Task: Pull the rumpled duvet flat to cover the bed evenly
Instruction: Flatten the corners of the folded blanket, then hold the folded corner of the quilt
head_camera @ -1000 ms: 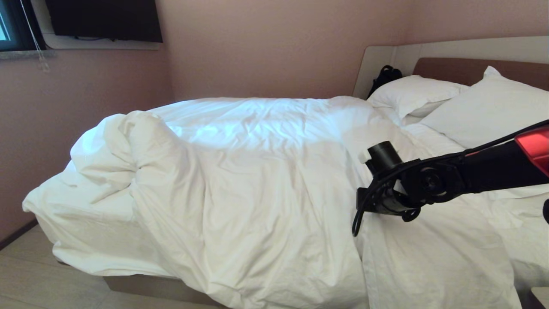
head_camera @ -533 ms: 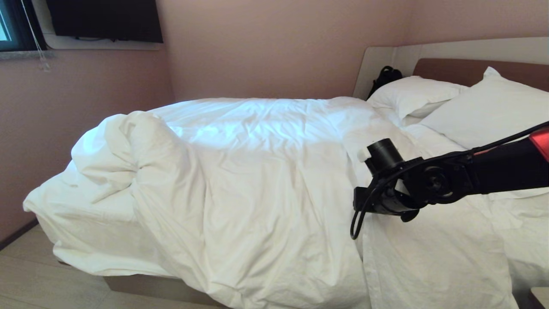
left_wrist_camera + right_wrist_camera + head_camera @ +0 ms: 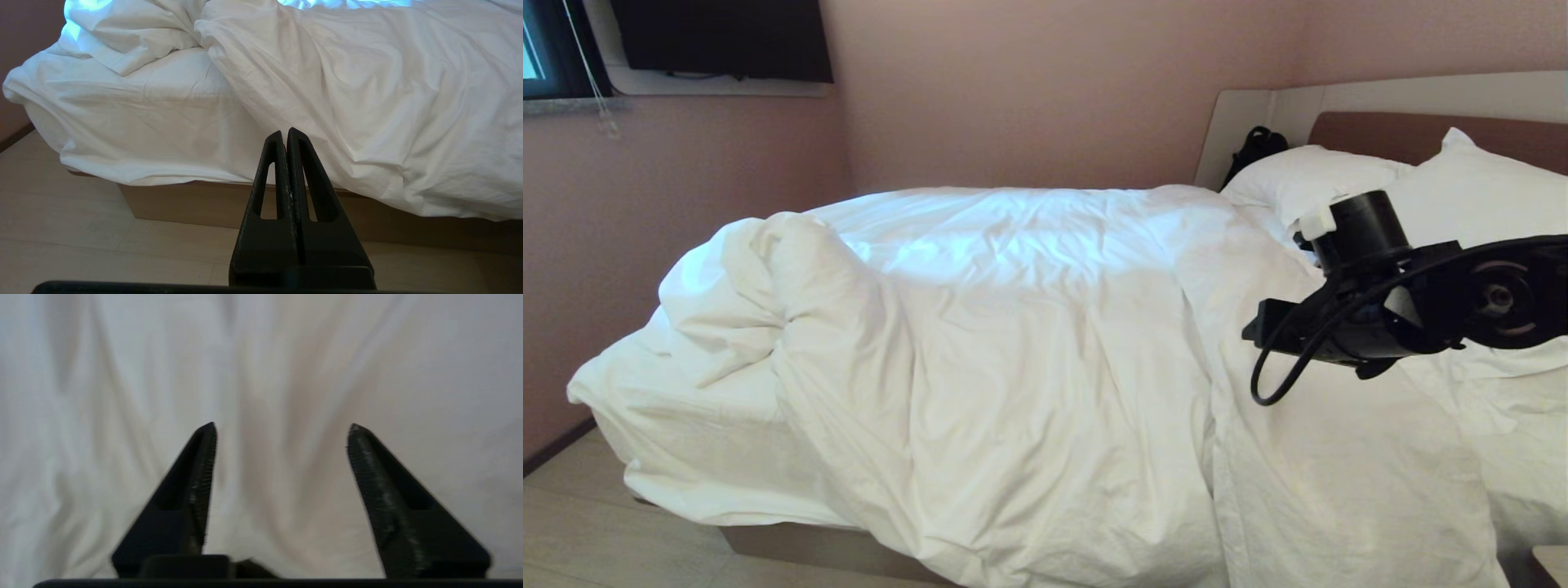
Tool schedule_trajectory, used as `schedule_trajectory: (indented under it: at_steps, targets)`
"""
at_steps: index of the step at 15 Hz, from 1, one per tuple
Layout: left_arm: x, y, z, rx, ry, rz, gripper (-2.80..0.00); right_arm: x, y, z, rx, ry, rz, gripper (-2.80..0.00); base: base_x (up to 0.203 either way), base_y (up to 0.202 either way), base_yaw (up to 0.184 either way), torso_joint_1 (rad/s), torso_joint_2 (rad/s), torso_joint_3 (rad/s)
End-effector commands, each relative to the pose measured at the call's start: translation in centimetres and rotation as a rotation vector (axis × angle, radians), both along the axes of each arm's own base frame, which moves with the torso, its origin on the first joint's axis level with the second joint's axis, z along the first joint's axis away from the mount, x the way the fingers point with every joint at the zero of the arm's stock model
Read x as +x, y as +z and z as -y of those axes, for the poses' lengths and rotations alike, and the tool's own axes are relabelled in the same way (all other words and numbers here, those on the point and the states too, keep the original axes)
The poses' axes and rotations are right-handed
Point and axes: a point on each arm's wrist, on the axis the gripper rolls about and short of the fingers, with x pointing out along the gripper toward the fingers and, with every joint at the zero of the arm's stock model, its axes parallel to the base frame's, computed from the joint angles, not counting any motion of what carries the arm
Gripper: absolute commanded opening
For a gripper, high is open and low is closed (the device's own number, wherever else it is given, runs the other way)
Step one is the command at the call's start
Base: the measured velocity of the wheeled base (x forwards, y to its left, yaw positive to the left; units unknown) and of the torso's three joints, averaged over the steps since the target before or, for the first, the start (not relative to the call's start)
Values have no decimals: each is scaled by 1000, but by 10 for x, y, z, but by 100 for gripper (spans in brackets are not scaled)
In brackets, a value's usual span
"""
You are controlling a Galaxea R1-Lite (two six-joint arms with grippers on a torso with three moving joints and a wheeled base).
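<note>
Although it reaches the far side, the duvet (image 3: 1013,327) lies bunched in a thick roll near the foot, leaving the mattress sheet (image 3: 686,392) bare at that corner of the bed (image 3: 171,204). Above its pillow-end part the right gripper (image 3: 282,433) hangs with fingers spread wide and holding nothing. The left gripper (image 3: 284,136), held back from the bed's near side, is pressed closed and empty. Two pillows (image 3: 1462,196) rest against the headboard (image 3: 1380,131).

Duvet (image 3: 1013,327) is plain white, no pattern, same as the pillows (image 3: 1462,204). Bed (image 3: 184,204) has a tan-brown base and brown headboard with beige surround; walls (image 3: 1054,82) are dusty pink, grippers black.
</note>
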Motion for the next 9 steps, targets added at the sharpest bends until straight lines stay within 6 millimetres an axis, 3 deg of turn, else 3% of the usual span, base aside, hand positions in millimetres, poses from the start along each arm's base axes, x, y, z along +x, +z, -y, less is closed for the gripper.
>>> schedule_trajectory:
  at_steps: [1,4,9]
  targets:
    - [0,0,0,0,0,0,-280,16,-8,20,23,-23,-19,-280,0,0,0,0,0,0]
    - [0,0,0,0,0,0,-280,19,-1,36,114,29,-3,-280,0,0,0,0,0,0]
    - [0,0,0,0,0,0,-280,10,14,43,140,40,36,-280,0,0,0,0,0,0]
